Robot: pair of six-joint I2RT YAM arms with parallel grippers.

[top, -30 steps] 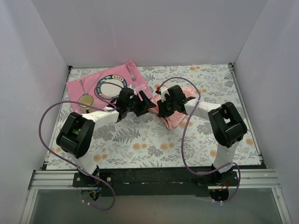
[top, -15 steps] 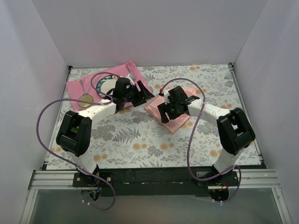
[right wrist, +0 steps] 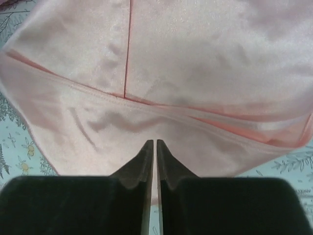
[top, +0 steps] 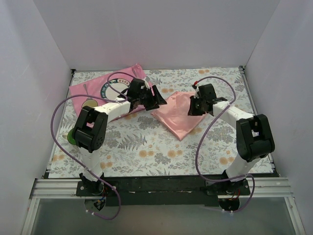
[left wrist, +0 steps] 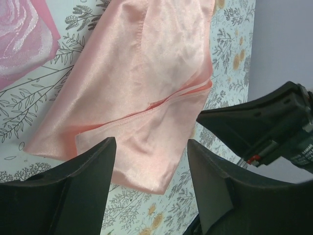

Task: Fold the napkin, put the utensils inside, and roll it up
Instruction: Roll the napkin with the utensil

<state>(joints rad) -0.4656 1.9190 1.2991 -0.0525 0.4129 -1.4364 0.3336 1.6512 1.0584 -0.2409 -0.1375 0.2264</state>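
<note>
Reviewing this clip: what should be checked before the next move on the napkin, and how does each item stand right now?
1. Napkin folded: ok, overlapping hemmed layers show in both wrist views.
2. Left hand free: ok, open over the napkin's edge, holding nothing.
3. Right hand grip: cannot tell; it is shut over the cloth, but no pinch is visible.
4. Napkin loaded: not ok, nothing lies on it.
5. Hands clear of each other: ok, apart, at opposite sides of the napkin.
</note>
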